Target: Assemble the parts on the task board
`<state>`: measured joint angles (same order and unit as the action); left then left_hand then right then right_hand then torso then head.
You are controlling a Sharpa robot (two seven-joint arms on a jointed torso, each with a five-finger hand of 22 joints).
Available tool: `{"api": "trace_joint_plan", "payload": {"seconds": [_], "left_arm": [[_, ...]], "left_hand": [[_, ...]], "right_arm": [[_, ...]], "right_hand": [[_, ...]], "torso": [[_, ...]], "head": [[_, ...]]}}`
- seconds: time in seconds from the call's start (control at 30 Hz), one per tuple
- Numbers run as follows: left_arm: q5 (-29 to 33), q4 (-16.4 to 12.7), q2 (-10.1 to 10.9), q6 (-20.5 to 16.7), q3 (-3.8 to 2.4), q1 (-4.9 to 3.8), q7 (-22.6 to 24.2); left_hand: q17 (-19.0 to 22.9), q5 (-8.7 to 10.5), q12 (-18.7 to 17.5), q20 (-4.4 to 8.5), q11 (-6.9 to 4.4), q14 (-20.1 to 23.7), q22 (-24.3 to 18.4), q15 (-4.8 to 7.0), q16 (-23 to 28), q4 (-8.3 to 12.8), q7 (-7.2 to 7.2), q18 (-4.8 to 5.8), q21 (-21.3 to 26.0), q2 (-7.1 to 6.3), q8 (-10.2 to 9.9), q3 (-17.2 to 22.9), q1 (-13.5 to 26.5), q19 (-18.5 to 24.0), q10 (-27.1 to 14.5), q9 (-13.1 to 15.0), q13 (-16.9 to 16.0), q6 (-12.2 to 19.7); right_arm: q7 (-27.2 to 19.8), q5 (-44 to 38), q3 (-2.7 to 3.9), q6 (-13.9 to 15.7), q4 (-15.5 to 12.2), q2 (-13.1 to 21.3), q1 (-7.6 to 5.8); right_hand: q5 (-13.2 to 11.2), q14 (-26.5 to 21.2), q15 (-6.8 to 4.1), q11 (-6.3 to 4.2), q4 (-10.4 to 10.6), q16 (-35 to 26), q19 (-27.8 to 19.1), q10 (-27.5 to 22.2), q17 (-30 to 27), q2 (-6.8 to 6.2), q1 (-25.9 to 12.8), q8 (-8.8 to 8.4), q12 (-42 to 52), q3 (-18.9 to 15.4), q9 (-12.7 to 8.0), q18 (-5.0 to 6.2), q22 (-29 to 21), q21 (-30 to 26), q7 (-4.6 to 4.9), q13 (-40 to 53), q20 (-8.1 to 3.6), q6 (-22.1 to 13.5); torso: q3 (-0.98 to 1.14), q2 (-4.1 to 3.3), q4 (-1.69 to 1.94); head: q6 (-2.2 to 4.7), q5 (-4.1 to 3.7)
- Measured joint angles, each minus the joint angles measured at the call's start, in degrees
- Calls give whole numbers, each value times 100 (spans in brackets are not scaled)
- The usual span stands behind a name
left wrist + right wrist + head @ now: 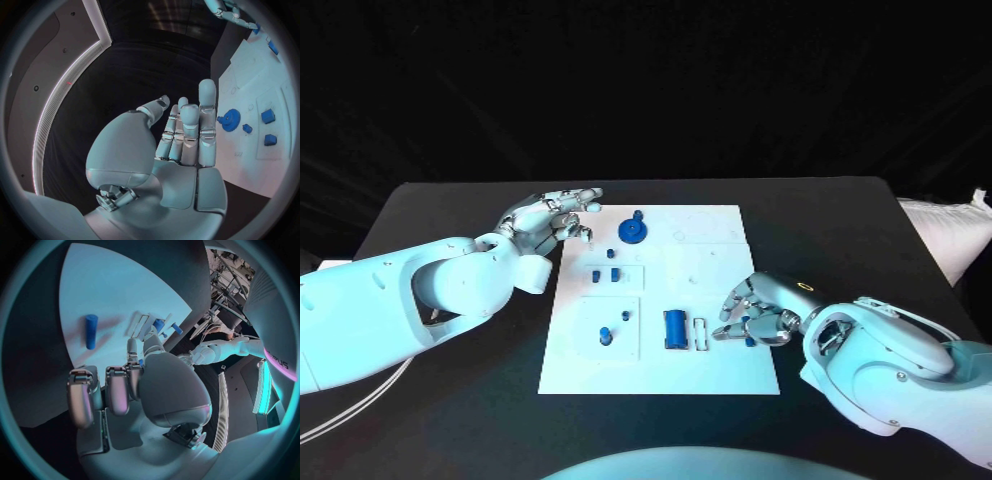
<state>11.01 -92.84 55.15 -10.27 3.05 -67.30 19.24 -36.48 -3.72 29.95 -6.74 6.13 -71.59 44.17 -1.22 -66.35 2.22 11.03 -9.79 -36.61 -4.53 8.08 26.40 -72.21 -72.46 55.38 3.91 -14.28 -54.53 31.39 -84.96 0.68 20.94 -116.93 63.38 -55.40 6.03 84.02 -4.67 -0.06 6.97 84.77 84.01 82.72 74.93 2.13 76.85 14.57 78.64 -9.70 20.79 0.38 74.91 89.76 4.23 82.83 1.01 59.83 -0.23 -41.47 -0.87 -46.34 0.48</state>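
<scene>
The right robot hand [764, 312] curls over something small and blue [750, 341] at the edge of the task board [711, 225], and its fingers hide most of that piece, so its shape cannot be told. In the right wrist view, the thumb covers part of the small blue pieces [164, 326] behind it. The tiny blue parts [604, 273] on the board are too small to tell apart.

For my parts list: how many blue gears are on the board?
1: the gear lies on the task board's far part, near the left hand. Right hand may hide more.
</scene>
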Motion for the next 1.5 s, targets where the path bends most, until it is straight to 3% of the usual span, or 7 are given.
{"api": "trace_joint_plan", "payload": {"seconds": [0.2, 0.4, 0.63, 0.93, 1.4, 1.5], "left_arm": [[-4, 1, -5, 2, 3, 0, -5], [-6, 1, -12, 4, 3, 0, -10], [-8, 1, -23, 8, 3, 0, -14], [-12, 3, -22, 15, 4, 0, -16], [-49, 3, -10, 24, 6, 0, -22], [-54, 3, -6, 25, 6, 0, -24]], "left_hand": [[0, 0, 0, 0, 0, 0, 0, 0, 0, 0, 0, 0, 0, 0, 0, 0, 0, 0, 0, 0, 0, 0], [-1, 0, 0, 0, 0, 0, 0, 0, 0, 0, 0, 0, 0, 0, 0, 0, 0, 0, 0, 0, 0, 0], [-1, 0, 0, 0, 0, 0, 0, 0, 0, 0, 0, 0, 0, 0, 0, 0, 0, 0, 0, 0, 0, 0], [-1, 0, 0, 0, 0, 0, 0, 0, 0, 0, 0, 0, 0, 0, 0, 0, 0, 0, 1, 0, 0, 0], [-1, 0, 0, 0, 0, 0, 0, 0, 0, 0, 0, 0, 0, 0, 0, 0, 0, 0, 1, 0, 0, 0], [-1, 0, 0, 0, 1, 0, 0, 0, 0, 0, 0, 0, 0, 0, 0, 0, 0, 0, 1, 0, 0, 0]], "right_arm": [[-125, 226, 8, -22, -18, 445, -208], [-106, 75, -29, -246, 57, 624, -253], [-16, -206, -59, -443, 165, 580, -165], [112, -465, -75, -570, 296, 320, 76], [167, -744, -54, -589, 355, 121, 127], [180, -866, -48, -650, 363, 72, 128]], "right_hand": [[378, -1, 38, 20, 48, 0, -1, 19, 0, 92, -101, -197, -83, 47, -148, 0, 0, 0, 48, 85, 66, 19], [496, 0, 38, 28, 96, 0, -1, 28, -1, 121, -84, -254, -133, 61, -200, 0, -1, 0, 49, 137, 66, 76], [529, 0, 39, 43, 129, -33, -1, 42, -1, 200, -42, -314, -182, 94, -250, 0, -1, 0, 47, 299, 66, 119], [528, 0, 39, 44, 129, -33, -1, 43, -2, 227, -68, -336, -182, 94, -271, 1, 4, 0, 46, 299, 66, 160], [519, 0, 39, 57, 158, -33, -1, 31, -2, 225, -69, -378, -193, 94, -287, 0, 3, 0, 24, 300, 66, 203], [352, 1, 40, 70, 70, -33, -1, 29, -2, 149, 9, -444, -217, 157, -329, 0, 2, 0, 31, 299, 66, 244]], "torso": [[-4, 0, 0], [-4, -1, -3], [3, -2, -4], [2, -3, 9], [-2, -5, 10], [-2, -5, 10]], "head": [[23, -58], [48, -114], [65, -146], [62, -142], [49, -100], [49, -95]]}}
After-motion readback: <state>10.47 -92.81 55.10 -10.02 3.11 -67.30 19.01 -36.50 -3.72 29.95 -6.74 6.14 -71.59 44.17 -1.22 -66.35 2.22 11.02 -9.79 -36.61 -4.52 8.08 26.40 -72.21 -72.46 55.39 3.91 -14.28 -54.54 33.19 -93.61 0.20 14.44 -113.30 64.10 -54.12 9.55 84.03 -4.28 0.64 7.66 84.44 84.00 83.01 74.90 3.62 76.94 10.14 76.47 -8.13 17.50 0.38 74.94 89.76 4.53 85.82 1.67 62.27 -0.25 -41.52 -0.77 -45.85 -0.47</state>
